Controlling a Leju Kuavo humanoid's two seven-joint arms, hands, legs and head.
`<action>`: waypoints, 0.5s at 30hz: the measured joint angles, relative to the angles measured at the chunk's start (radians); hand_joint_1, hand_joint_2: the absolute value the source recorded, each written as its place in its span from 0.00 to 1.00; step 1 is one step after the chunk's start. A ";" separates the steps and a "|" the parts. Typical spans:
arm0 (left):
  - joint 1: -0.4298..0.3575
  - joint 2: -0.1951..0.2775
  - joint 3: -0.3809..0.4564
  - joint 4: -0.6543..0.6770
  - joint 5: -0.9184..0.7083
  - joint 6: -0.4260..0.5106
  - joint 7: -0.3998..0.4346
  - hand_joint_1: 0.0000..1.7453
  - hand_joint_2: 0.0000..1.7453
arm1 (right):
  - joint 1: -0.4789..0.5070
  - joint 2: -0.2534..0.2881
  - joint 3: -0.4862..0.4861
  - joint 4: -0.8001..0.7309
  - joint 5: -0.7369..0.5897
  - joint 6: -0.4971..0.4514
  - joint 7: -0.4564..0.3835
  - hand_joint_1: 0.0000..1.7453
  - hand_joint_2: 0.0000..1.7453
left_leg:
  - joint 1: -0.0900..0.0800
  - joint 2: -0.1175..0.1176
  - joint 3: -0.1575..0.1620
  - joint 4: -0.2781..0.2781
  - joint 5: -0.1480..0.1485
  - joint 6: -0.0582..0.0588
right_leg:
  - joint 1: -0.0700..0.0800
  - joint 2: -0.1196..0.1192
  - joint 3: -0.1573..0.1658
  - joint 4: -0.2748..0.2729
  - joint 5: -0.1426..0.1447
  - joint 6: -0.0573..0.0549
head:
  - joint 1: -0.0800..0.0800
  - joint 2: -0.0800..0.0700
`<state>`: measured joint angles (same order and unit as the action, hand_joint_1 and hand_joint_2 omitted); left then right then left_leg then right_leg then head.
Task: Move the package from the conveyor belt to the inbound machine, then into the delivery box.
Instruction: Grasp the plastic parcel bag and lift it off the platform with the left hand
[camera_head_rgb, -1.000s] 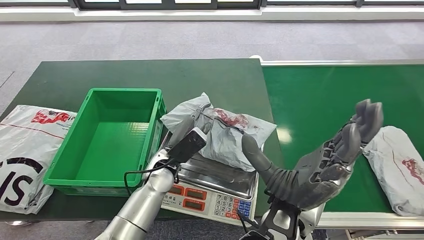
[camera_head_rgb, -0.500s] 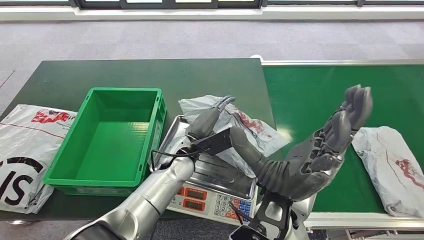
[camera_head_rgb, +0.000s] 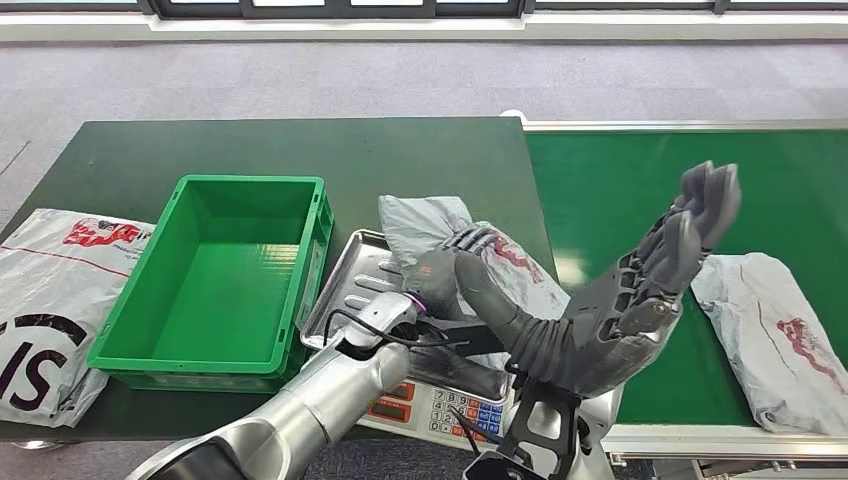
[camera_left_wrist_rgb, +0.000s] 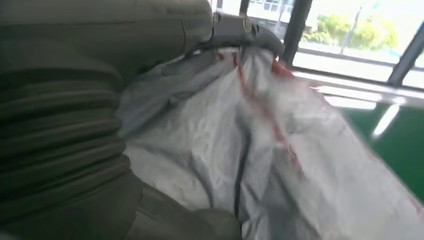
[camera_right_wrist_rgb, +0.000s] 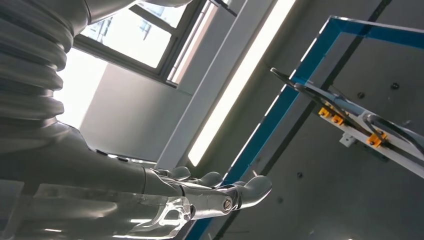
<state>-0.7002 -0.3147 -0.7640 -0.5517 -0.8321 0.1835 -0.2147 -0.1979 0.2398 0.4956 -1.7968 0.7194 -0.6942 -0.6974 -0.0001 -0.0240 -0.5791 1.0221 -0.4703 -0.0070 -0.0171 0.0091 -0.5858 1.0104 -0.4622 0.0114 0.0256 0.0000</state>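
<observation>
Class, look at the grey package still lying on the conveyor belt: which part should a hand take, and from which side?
Probably across its middle, from above. The grey package lies flat and soft on the conveyor belt, its long axis running away from the robot, so fingers could likely close across the narrower width. The right hand, raised, open and empty, is the nearer one.

You're looking at a parcel-sorting station: a green conveyor belt (camera_head_rgb: 640, 190), a weighing scale (camera_head_rgb: 440, 400) with keypad, a green plastic crate (camera_head_rgb: 225, 270), and grey courier bags (camera_head_rgb: 770, 335) lying about.
</observation>
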 joint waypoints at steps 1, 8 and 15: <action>-0.001 0.000 -0.028 0.011 -0.008 -0.015 0.008 0.00 1.00 | -0.002 -0.001 0.002 0.001 0.001 0.000 0.000 0.00 1.00 | 0.000 0.000 0.000 0.000 0.000 0.000 | 0.000 0.000 0.000 0.000 0.000 0.000 | 0.000 0.000; -0.027 0.000 -0.163 0.058 -0.037 -0.047 0.030 0.00 1.00 | -0.012 -0.001 0.007 0.012 0.017 0.000 0.000 0.00 1.00 | 0.000 -0.001 0.002 0.000 0.000 0.000 | 0.000 -0.001 0.003 0.000 0.000 0.000 | 0.000 0.000; -0.041 0.000 -0.214 0.077 -0.050 -0.083 0.028 1.00 1.00 | -0.014 -0.003 0.008 0.024 0.010 0.000 0.000 0.00 1.00 | 0.000 -0.001 0.004 0.000 0.000 0.000 | 0.000 -0.001 0.005 0.000 0.000 0.000 | 0.000 0.000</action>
<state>-0.7409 -0.3147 -0.9775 -0.4746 -0.8825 0.1010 -0.1863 -0.2123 0.2369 0.5032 -1.7729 0.7294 -0.6941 -0.6974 0.0000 -0.0248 -0.5749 1.0219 -0.4701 -0.0068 -0.0170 0.0077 -0.5805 1.0103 -0.4623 0.0116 0.0256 0.0000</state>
